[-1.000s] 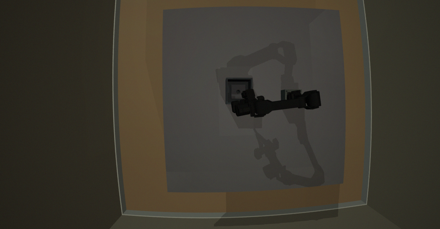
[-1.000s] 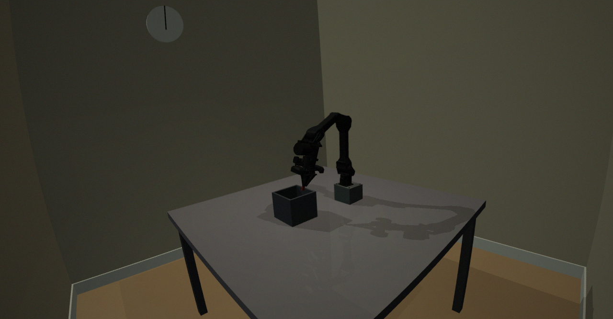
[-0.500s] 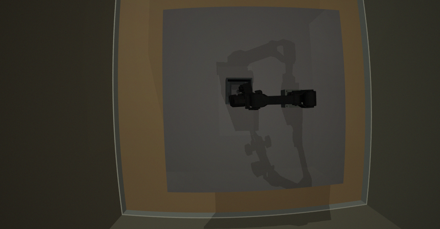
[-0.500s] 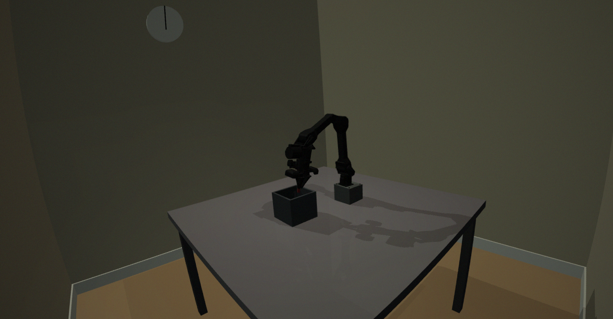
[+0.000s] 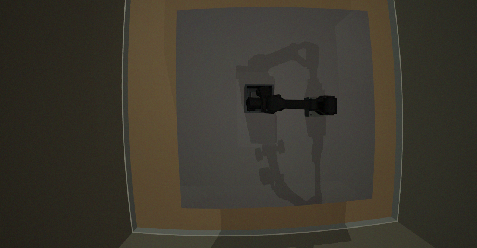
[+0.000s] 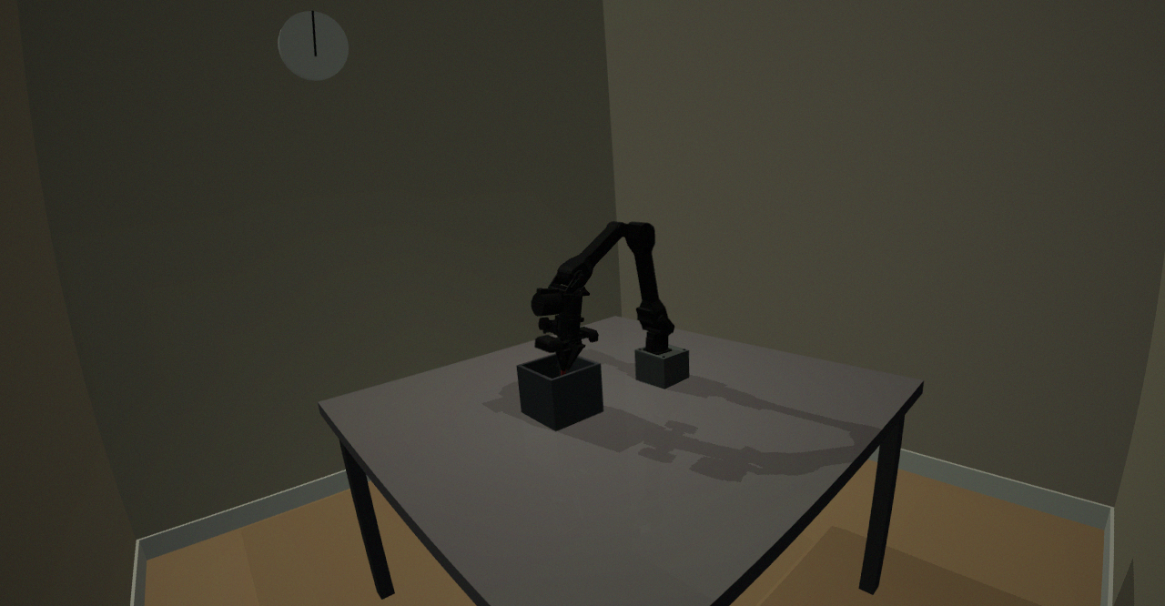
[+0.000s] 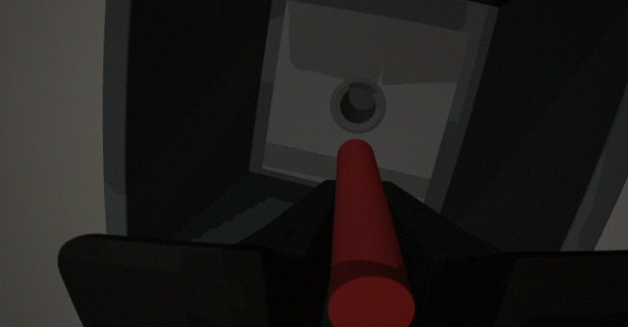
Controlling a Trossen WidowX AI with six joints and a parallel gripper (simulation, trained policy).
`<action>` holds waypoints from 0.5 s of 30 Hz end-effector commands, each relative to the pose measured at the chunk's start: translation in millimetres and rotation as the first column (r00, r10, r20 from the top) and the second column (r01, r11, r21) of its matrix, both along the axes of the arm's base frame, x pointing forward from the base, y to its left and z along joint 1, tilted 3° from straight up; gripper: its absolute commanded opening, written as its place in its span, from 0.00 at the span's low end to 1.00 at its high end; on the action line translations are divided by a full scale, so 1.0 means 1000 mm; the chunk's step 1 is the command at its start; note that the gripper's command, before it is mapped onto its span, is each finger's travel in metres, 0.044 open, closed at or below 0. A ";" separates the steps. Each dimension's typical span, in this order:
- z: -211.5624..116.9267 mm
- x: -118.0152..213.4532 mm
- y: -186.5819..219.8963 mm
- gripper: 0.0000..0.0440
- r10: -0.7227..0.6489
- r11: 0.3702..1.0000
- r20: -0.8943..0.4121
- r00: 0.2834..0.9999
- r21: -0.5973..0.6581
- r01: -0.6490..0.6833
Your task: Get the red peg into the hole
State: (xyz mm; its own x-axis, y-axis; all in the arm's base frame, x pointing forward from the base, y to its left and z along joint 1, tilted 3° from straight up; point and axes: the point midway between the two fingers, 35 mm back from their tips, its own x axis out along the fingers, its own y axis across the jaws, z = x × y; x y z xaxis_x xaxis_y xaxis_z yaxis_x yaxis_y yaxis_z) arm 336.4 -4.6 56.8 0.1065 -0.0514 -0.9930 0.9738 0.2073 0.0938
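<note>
My gripper [image 7: 356, 193] [image 6: 563, 368] is shut on the red peg [image 7: 362, 219] [image 6: 562, 372]. The fingertips are at the height of the box's rim, over its opening. The dark open box [image 6: 579, 398] [image 5: 246, 94] [image 7: 116, 121] stands on the table. In the wrist view the light plate [image 7: 304, 116] lies at the bottom of the box, and its round hole [image 7: 358, 106] with a grey ring shows just beyond the peg's far end. The peg is not in the hole. In the top view the arm hides the peg and much of the box.
The arm's grey base block [image 6: 661, 368] stands on the table [image 6: 504, 489] [image 5: 206, 146] behind the box. The box's four walls stand around the fingers and peg. Shadows of the arm and box lie on the table top.
</note>
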 end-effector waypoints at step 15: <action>-0.037 0.004 -0.010 0.00 0.049 0.999 -0.042 0.998 0.011 -0.049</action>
State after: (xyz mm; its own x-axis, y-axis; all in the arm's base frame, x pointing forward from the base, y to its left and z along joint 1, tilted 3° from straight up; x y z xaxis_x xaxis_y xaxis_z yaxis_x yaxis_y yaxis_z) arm 341.3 -14.3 25.1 0.0770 -0.0376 -0.9963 0.9680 0.2420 0.0657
